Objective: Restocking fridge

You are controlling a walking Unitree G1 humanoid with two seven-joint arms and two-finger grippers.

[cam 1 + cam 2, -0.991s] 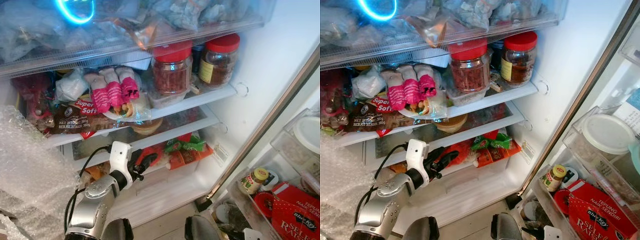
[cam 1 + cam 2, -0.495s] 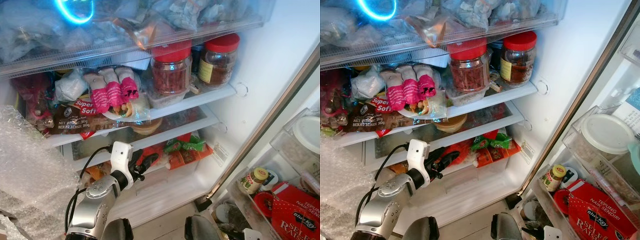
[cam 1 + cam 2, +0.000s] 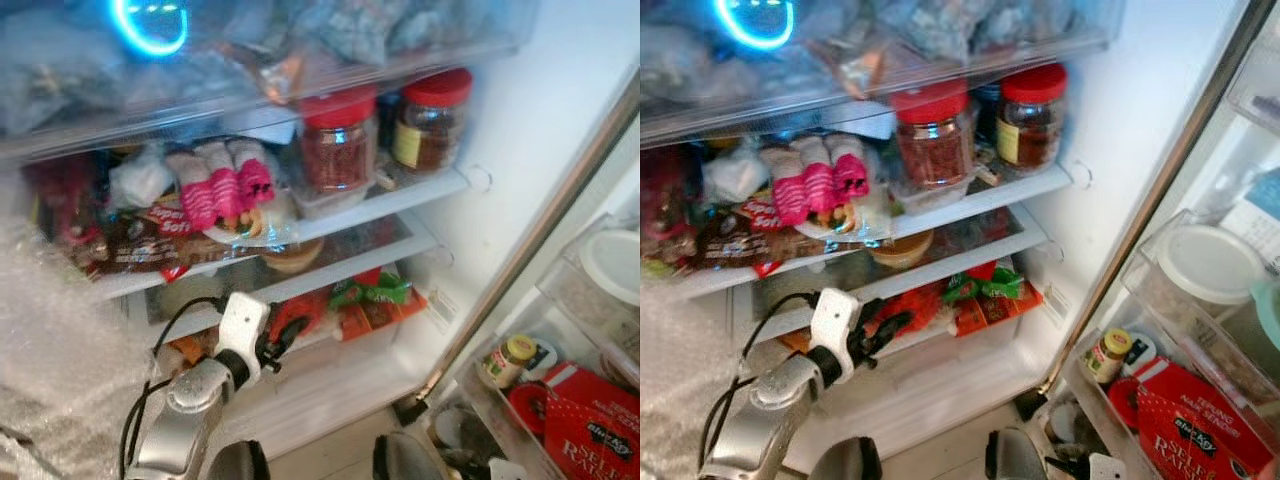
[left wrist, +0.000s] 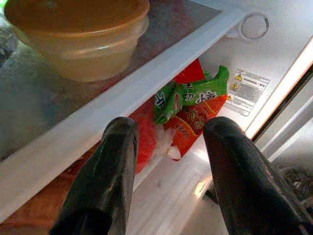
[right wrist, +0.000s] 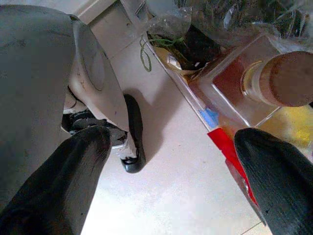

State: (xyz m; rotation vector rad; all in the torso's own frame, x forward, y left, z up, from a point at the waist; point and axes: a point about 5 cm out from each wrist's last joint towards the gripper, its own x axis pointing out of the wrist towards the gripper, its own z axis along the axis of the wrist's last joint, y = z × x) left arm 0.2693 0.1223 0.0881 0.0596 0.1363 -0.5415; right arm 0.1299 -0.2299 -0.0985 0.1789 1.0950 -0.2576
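My left gripper (image 3: pixel 288 330) is open and reaches into the open fridge at the front of the lower shelf. In the left wrist view its two black fingers (image 4: pixel 117 156) point just under the white shelf edge (image 4: pixel 146 83), toward red and green snack packets (image 4: pixel 195 105) lying on the lower shelf (image 3: pixel 375 298). A tan lidded bowl (image 4: pixel 78 34) stands on the glass shelf above. Nothing is between the fingers. My right gripper (image 5: pixel 171 147) hangs open over the pale floor beside my leg.
Two red-lidded jars (image 3: pixel 340 140), pink-wrapped rolls (image 3: pixel 225 185) and a bread bag (image 3: pixel 140 235) crowd the upper shelf. Bubble wrap (image 3: pixel 60 350) is at the left. The door bins at the right hold a red box (image 3: pixel 590 420) and a small jar (image 3: pixel 510 358).
The picture has become blurred and shifted a little. My left gripper stays open at the lower shelf, almost in the same place.
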